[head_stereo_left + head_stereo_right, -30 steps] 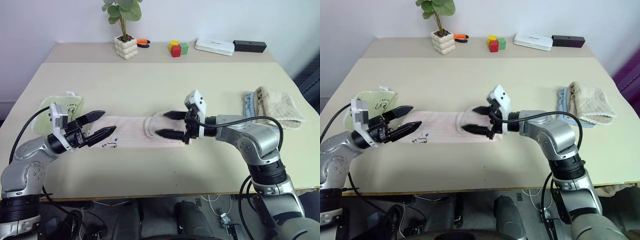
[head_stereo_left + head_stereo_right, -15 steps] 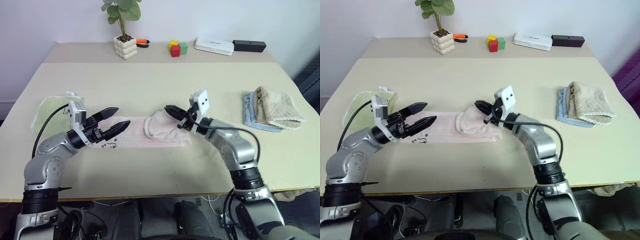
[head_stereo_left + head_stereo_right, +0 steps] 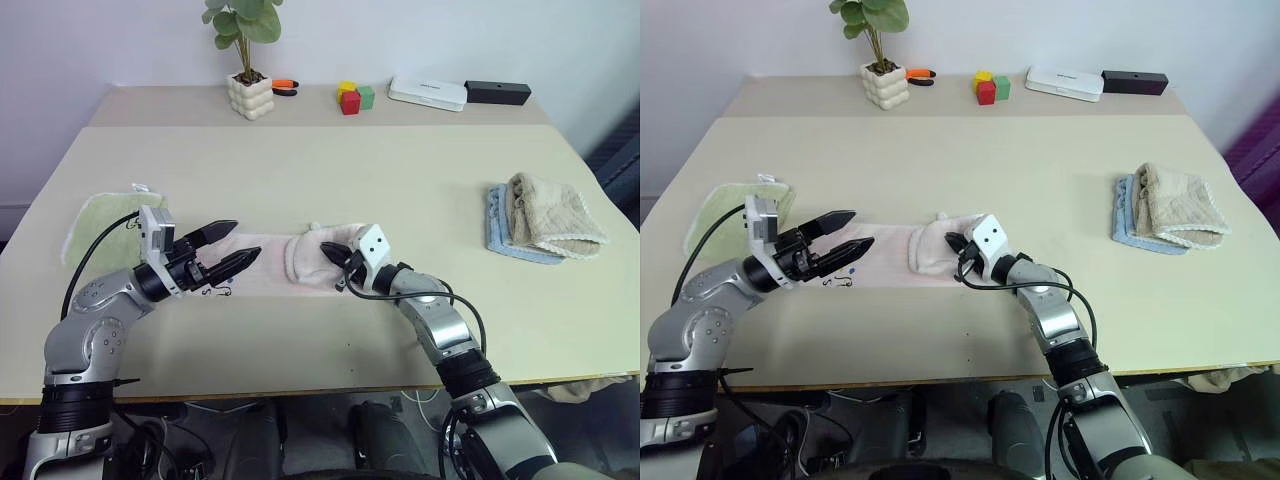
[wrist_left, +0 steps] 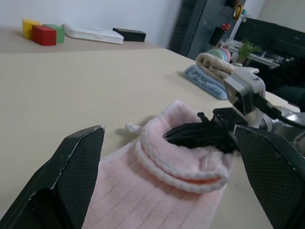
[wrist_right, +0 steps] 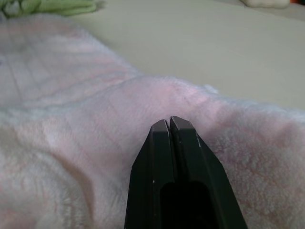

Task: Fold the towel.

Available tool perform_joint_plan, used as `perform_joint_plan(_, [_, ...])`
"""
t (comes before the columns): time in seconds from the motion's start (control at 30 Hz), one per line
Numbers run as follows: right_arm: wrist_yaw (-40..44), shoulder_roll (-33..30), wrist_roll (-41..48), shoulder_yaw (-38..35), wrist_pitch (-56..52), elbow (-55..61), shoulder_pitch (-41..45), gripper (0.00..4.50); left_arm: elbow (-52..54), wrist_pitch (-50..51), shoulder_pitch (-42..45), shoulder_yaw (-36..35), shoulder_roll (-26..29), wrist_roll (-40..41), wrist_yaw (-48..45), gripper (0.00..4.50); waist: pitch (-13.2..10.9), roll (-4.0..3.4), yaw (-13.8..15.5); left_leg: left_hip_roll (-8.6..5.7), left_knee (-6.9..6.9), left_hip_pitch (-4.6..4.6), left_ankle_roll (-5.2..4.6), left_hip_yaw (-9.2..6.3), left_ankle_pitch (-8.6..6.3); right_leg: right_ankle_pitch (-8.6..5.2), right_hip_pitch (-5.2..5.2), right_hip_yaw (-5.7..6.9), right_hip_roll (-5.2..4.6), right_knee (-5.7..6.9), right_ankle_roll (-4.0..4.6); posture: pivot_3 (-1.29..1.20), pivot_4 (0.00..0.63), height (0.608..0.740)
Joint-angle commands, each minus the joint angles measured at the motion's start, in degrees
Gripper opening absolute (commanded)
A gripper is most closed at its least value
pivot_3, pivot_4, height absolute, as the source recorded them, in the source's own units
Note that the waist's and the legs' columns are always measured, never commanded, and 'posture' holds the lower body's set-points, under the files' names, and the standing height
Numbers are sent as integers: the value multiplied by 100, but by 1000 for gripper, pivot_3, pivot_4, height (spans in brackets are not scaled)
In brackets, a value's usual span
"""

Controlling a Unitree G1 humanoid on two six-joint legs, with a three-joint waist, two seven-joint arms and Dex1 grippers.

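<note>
The pale pink towel [image 3: 262, 265] lies stretched across the middle of the table, its right end bunched into a soft roll [image 3: 305, 254]. A small dark printed mark [image 3: 216, 289] sits near its left end. My right gripper [image 3: 331, 254] is shut, fingers pressed together, low against the bunched end; no cloth shows between the tips in the right wrist view [image 5: 170, 122]. My left gripper [image 3: 247, 240] is open and hovers level just above the towel's left part, pointing toward the roll. The left wrist view has both its fingers [image 4: 78, 162] flanking the roll [image 4: 181, 164].
A light green folded towel [image 3: 100, 215] lies behind my left arm. Beige and blue folded cloths [image 3: 545, 222] sit at the right. Along the back stand a potted plant [image 3: 251, 95], coloured blocks [image 3: 352, 97], a white box [image 3: 430, 93] and a black box [image 3: 498, 92].
My right gripper has shut and dropped from above the towel down onto its bunched end. My left gripper stayed open and edged slightly toward the middle.
</note>
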State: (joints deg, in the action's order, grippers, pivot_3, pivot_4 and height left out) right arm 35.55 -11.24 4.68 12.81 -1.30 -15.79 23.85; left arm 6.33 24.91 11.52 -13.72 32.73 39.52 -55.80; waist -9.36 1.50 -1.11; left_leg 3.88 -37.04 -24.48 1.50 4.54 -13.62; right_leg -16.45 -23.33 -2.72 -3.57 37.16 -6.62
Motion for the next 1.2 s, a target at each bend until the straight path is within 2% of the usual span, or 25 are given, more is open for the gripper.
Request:
perform_joint_plan(0.03, [98,-20,-206,213,77,-136,-178,33,212,29,-43,-163,74,150,4,4500,0,0,0,0,0,1,0,0,0,0,1,0,0,0,0,0,150,735])
perform_joint_plan(0.17, [110,0,-205,110,50,-229,-100,33,226,120,-34,-186,43,175,43,4500,2,2,2,0,0,6,0,-1,0,0,7,0,0,-1,1,0,150,735])
perform_joint_plan(0.27, [236,4,-14,-37,1,-26,54,790,238,258,-35,-171,22,250,97,4500,2,2,0,0,0,7,0,-1,0,-1,8,0,0,0,1,0,150,735])
perform_joint_plan(0.43, [558,-145,251,-147,-242,686,163,3211,398,906,-134,-329,35,730,414,4500,-1,-2,0,0,0,5,0,-1,0,0,6,0,-1,1,0,0,150,735])
perform_joint_plan(0.5, [746,-275,465,-248,-433,1124,241,4328,694,1430,-271,-596,61,1233,856,4500,-2,-2,-1,0,0,4,0,-1,0,0,5,0,-2,1,0,0,150,735])
perform_joint_plan(0.53, [836,-404,503,-279,-524,1308,288,4449,862,1859,-245,-828,61,1748,1375,4500,-2,-2,-1,1,0,3,0,-2,0,0,3,0,-3,2,-1,0,150,735])
perform_joint_plan(0.63, [1005,-632,824,-434,-1018,1689,385,4449,1357,2558,-408,-1253,166,2779,2124,4500,-5,3,7,4,-2,2,0,-10,0,1,4,2,-4,5,-2,0,150,735])
perform_joint_plan(0.73, [1148,-753,1466,-813,-1576,2077,579,4449,1610,2895,-908,-1638,135,3783,2950,4500,-5,2,3,2,0,5,0,-8,0,1,8,1,-8,2,-1,0,150,735])
perform_joint_plan(0.87, [1480,-1081,1621,-799,-1785,2345,585,4449,1932,2778,-1532,-1737,-64,5251,4388,4500,-4,4,7,3,0,6,0,-10,0,0,7,2,-10,3,0,0,150,735])
perform_joint_plan(0.97, [1810,-1362,1771,-815,-1841,2490,522,4449,2246,2671,-1998,-1625,-82,5366,4810,4500,-5,3,30,-1,-1,6,0,-8,-1,-10,9,2,-17,2,18,0,150,735])
perform_joint_plan(1.1, [2944,-2150,2615,-1117,-2086,3069,282,4449,2290,2281,-2728,-1468,-462,6140,5856,4500,-6,1,36,-5,-1,6,1,-5,-1,-12,11,0,-25,-8,24,0,150,735])
perform_joint_plan(1.2, [3128,-2410,2280,-1117,-1438,2972,170,4449,2326,2001,-2989,-1468,-566,6415,6256,4500,-4,6,31,-6,-1,7,0,-8,-2,-19,15,1,-30,-16,37,0,150,735])
